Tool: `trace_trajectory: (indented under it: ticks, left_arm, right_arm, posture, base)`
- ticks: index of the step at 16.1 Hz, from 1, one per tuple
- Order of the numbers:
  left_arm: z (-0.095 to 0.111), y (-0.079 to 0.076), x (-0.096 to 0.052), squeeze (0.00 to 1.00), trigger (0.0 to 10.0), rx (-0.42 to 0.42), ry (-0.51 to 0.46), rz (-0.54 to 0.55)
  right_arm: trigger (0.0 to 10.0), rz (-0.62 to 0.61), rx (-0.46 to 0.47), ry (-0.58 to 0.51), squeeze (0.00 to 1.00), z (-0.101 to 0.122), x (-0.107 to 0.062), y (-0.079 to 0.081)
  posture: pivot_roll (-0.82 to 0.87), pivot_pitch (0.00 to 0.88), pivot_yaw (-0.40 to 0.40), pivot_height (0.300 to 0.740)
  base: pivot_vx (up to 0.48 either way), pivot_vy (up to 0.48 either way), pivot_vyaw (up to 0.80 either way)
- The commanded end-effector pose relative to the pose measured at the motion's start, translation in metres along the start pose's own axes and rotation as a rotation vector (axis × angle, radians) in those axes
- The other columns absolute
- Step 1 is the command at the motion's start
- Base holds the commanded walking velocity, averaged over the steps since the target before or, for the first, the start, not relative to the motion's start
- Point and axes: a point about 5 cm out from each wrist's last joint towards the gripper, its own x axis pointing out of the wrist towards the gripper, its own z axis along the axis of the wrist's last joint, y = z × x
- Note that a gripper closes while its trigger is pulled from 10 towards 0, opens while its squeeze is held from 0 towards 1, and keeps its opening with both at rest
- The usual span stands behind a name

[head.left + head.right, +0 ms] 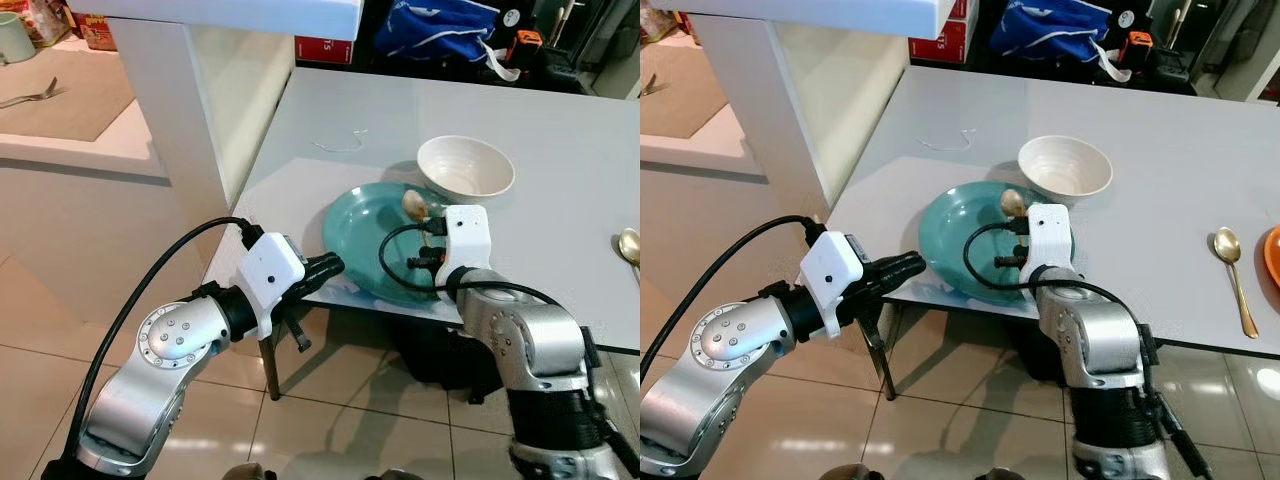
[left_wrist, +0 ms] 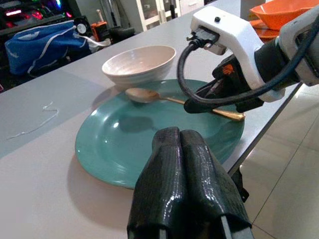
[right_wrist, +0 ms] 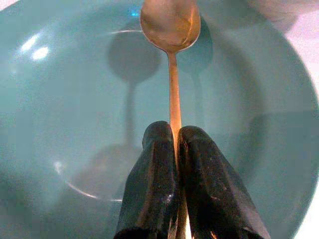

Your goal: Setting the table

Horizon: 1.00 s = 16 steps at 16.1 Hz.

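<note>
Here the right gripper (image 3: 175, 144) pinches a gold spoon (image 3: 171, 22), handle largely hidden, above the teal plate (image 2: 114, 144); left gripper (image 2: 182, 149) closed, empty.

One teal plate (image 1: 950, 240), one white bowl (image 1: 1065, 166), two gold spoons: one over the plate (image 2: 149, 95), another (image 1: 1232, 262) at the desk's three o'clock.

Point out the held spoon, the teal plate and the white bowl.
gold spoon (image 3: 171, 22), right wrist view, on its bowl.
teal plate (image 2: 124, 144), left wrist view, on its bare centre.
white bowl (image 1: 1065, 165), right eye view, on its inside.
</note>
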Motion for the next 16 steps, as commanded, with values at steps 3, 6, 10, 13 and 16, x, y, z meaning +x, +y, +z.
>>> trace_trajectory:
  ticks: [3,6,10,13,16]
  left_arm:
    - [0.003,-0.003,0.0,0.0,10.0,0.007,0.002,-0.024]
    - [0.003,-0.003,-0.001,0.0,10.0,0.005,0.007,-0.033]
    - [0.003,-0.003,-0.002,0.0,10.0,0.004,0.012,-0.04]
    - [0.002,-0.003,-0.002,0.0,10.0,0.003,0.015,-0.042]
    - [0.002,-0.002,-0.002,0.0,10.0,0.004,0.018,-0.039]
  right_arm:
    - [10.0,-0.039,0.038,0.0,0.0,0.0,0.004,0.001]
    - [10.0,-0.061,0.068,0.003,0.0,-0.002,0.009,0.006]
    - [10.0,-0.065,0.087,0.014,0.2,-0.005,0.014,0.008]
    - [10.0,-0.062,0.092,0.018,1.0,-0.005,0.015,0.009]
    - [10.0,-0.067,0.094,0.008,1.0,-0.002,0.015,0.008]
  posture:
    - [0.08,0.037,-0.025,0.74]
    - [0.08,0.035,-0.021,0.74]
    - [0.09,0.035,-0.021,0.74]
    - [0.09,0.036,-0.022,0.74]
    - [0.09,0.036,-0.022,0.74]
  base:
    - [0.0,0.0,0.0]
    - [0.0,0.0,0.0]
    - [0.0,0.0,0.0]
    - [0.0,0.0,0.0]
    - [0.0,0.0,0.0]
